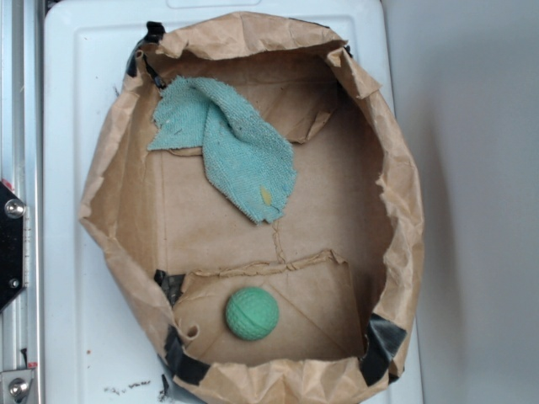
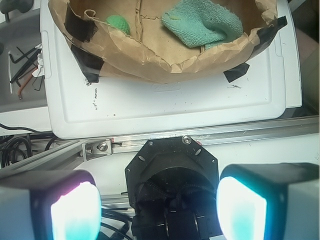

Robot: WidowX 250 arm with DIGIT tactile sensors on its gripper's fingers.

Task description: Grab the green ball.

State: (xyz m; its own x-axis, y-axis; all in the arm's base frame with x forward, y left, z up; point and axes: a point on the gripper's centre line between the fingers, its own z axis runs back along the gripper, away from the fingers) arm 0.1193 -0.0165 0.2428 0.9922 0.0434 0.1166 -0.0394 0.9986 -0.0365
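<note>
Mint-green and dimpled, the small rubbery ball (image 1: 252, 313) sits on the floor of a crumpled brown paper bag tray (image 1: 402, 210), near one end wall and beside a raised paper fold. A teal terry cloth rag (image 1: 227, 147) lies well apart from it toward the opposite end. The tray rests on a white plastic counter (image 2: 175, 107).

In the wrist view the claw (image 2: 159, 207) stands wide, its two glowing pads (image 2: 75, 212) spread and holding nothing, well back from the tray, over the aluminium rail (image 2: 210, 136).

Risks, as I judge them: the ball is round and could roll off if one pad nudges it first. The nearby wall and fold crowd the approach, so a pad could snag paper, drag the tray, or close on the fold. Aiming by colour alone could land on the rag.
</note>
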